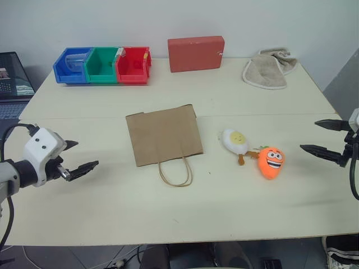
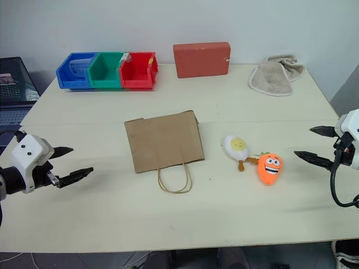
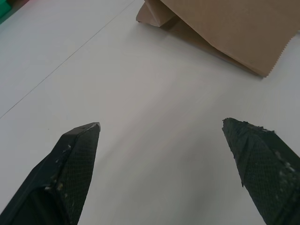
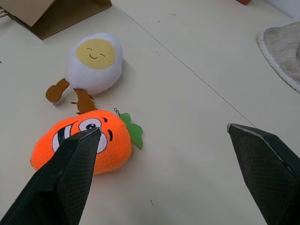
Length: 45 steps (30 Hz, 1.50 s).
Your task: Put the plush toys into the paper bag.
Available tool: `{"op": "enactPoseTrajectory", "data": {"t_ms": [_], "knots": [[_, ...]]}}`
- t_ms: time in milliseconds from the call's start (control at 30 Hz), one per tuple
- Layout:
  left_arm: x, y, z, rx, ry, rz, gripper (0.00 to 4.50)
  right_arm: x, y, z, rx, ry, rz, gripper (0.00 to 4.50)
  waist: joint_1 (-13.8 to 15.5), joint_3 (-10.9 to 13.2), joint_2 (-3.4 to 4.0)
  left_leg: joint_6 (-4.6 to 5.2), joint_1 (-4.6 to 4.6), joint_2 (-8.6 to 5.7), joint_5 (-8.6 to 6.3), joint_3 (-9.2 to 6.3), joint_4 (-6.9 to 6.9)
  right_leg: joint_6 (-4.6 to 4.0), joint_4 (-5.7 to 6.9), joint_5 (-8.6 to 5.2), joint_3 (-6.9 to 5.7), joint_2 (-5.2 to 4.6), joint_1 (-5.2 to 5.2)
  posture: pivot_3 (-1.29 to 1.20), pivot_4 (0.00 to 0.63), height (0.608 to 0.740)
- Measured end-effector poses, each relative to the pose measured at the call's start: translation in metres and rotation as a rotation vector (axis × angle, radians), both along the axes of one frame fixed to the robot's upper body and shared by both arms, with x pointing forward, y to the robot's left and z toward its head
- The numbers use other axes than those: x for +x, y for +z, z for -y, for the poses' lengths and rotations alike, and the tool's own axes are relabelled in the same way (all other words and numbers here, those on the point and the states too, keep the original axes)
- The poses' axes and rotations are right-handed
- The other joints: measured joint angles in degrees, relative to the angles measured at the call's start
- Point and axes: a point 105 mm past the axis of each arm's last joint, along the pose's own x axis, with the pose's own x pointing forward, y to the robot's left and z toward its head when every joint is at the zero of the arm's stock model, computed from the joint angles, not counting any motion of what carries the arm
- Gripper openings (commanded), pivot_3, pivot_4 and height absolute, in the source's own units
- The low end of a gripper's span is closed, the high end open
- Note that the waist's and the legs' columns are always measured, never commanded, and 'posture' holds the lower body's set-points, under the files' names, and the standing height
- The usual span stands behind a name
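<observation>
Head view: the bag lies flat mid-table, handles toward me. The egg and carrot lie just right of it, touching. My left gripper hovers well left of the bag; my right gripper is right of the carrot — both spread, empty.

Left wrist: fingers wide apart, bag ahead of them.

Right wrist: fingers wide — carrot by one tip, egg beyond.
</observation>
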Motion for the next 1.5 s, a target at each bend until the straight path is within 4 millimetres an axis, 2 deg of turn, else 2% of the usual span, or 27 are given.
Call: {"op": "enactPoseTrajectory", "data": {"t_ms": [667,1500], "knots": [[0.002,0.001,0.0016,-0.062,-0.019,0.044,4.47,0.0043,0.0007,-0.001,-0.008,-0.007,0.03,4.5,0.01,0.0,0.0,0.0,0.0,0.01,0.0,0.01,0.0,0.0,0.0,0.0,0.0,0.0,0.0,0.0,0.15,0.74],[0.0009,-0.0017,0.0001,-0.041,-0.028,0.068,4.47,0.007,-0.0016,-0.0055,-0.002,0.005,0.028,4.5,0.02,0.0,0.0,0.0,0.0,0.01,0.0,0.01,0.0,0.0,0.0,0.0,0.01,0.0,0.0,0.0,0.15,0.74]]}}
